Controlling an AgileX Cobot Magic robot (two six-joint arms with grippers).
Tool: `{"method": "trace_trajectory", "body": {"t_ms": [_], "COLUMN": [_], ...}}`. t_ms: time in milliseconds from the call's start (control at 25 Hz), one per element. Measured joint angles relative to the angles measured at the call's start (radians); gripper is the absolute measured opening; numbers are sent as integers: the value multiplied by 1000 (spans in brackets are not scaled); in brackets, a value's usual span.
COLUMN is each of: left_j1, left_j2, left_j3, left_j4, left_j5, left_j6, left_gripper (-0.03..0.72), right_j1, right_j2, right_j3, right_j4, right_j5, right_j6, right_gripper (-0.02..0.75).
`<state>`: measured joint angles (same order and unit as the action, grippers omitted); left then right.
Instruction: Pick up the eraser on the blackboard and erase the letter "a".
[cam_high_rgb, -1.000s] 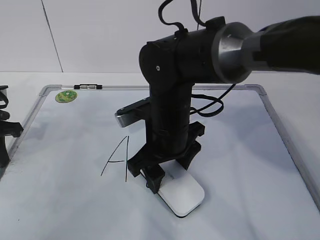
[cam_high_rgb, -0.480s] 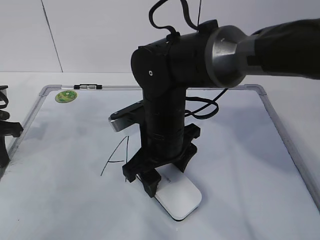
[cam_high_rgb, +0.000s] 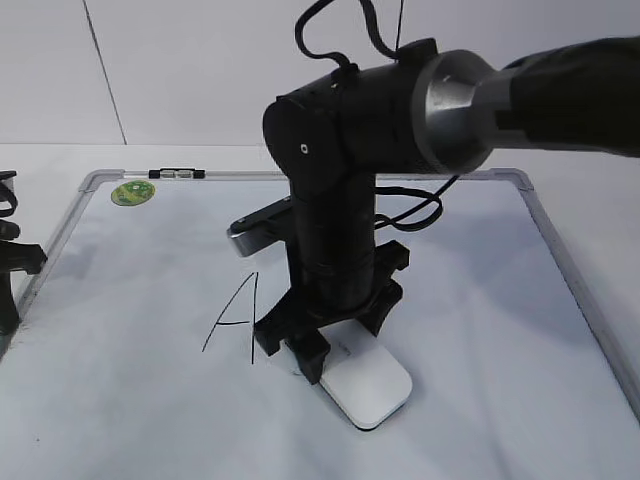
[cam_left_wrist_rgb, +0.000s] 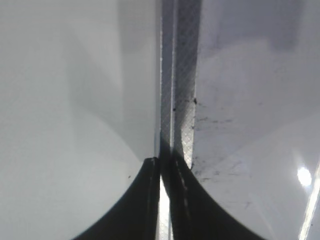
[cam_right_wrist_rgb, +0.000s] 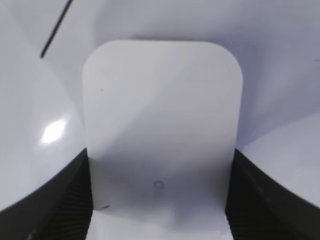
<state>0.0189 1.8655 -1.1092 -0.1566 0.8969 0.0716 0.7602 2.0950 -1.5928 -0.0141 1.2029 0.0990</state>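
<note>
The right gripper (cam_high_rgb: 318, 355) stands upright over the whiteboard (cam_high_rgb: 480, 380), its jaws clamped on the long sides of the white eraser (cam_high_rgb: 368, 390), which lies flat on the board toward the near edge, about midway between the left and right edges. In the right wrist view the eraser (cam_right_wrist_rgb: 162, 125) fills the gap between the two dark fingers (cam_right_wrist_rgb: 60, 200). A capital "A" (cam_high_rgb: 235, 315) in black marker sits just left of the gripper. No lowercase "a" shows. A green sticker (cam_high_rgb: 132, 193) marks the far left corner. The left gripper (cam_left_wrist_rgb: 165, 200) hangs over the board's silver frame (cam_left_wrist_rgb: 177, 90) at the left edge, jaws together.
</note>
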Motion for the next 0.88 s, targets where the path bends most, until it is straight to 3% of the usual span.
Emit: {"method": "trace_trajectory", "body": {"t_ms": [400,880], "left_j1": [0,0], "left_j2": [0,0], "left_j3": [0,0], "left_j4": [-4,-4], "left_j5": [0,0], "left_j6": [2,2], "left_gripper": [29,34], "right_j1": [-92,-22], "right_j2": [0,0], "right_j3": [-2,-2], "right_j4": [-19,-19], "right_j5": [0,-2], "right_j6": [21,15], "right_gripper": [550,549]}}
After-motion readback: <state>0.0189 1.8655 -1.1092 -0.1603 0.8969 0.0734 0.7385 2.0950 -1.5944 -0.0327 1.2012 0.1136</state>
